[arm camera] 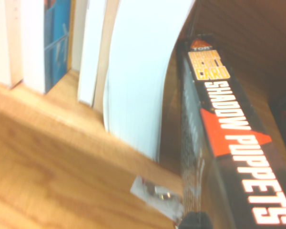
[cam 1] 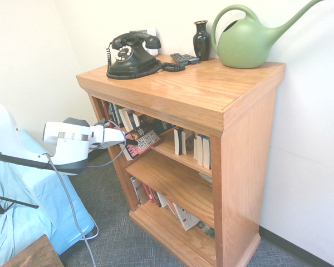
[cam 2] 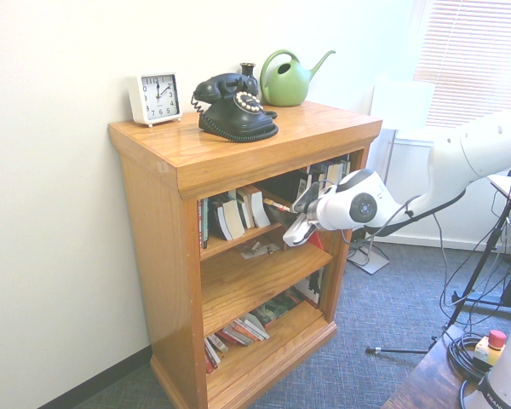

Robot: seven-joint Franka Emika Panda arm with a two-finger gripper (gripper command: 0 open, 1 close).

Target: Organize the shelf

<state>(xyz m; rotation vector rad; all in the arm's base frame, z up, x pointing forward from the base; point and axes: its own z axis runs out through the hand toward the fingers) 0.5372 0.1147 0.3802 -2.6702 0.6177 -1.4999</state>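
I have the arm reaching sideways into the upper part of the oak bookcase (cam 1: 247,150), wrist roughly level and the gripper (cam 1: 132,143) in at the open front. My fingers are closed on the black "Shadow Puppets" paperback (arm camera: 238,143), which sits tilted between them. The bookcase surrounds the fingertips, its inner shelf (cam 1: 181,154) beside them with upright books (cam 2: 238,213) near.
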